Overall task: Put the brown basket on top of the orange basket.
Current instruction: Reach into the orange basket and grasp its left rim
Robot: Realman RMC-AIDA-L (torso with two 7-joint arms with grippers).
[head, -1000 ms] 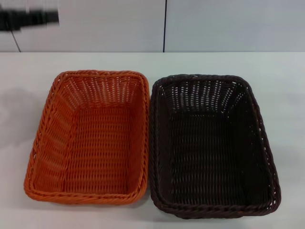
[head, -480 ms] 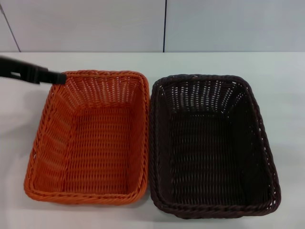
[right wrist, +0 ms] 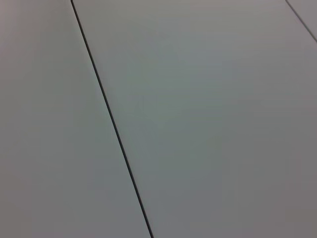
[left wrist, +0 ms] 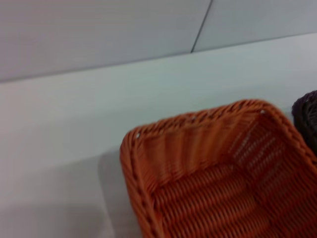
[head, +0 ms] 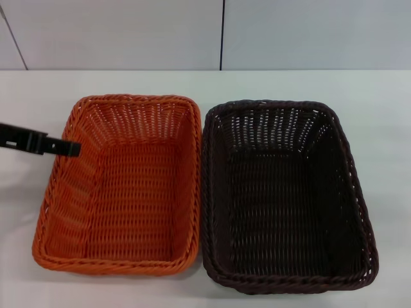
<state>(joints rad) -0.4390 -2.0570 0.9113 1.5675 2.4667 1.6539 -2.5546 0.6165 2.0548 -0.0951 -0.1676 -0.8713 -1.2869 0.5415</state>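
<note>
1. A white table [head: 372, 115] stands before a pale panelled wall [head: 128, 32].
2. The brown basket [head: 286, 192] sits on the right, touching the orange basket [head: 122, 186] on its left.
3. The left gripper [head: 67, 148] hovers at the orange basket's left rim; whether its fingers are spread cannot be told.

**Two woven baskets side by side, not yet stacked**

The orange basket [head: 122, 186] sits upright on the table [head: 372, 109] at 9 o'clock in the head view. It is rectangular and bright orange, with a braided rim, open-weave sloping sides and nothing inside. The brown basket [head: 286, 196] stands at 3 o'clock, the same size and shape but dark, almost black, also upright with nothing inside. Their long sides run parallel, and the facing rims are just beside each other, seemingly touching. The left wrist view shows two corners of the orange basket [left wrist: 218, 168] with a sliver of the brown basket [left wrist: 307, 116] past it.
</note>
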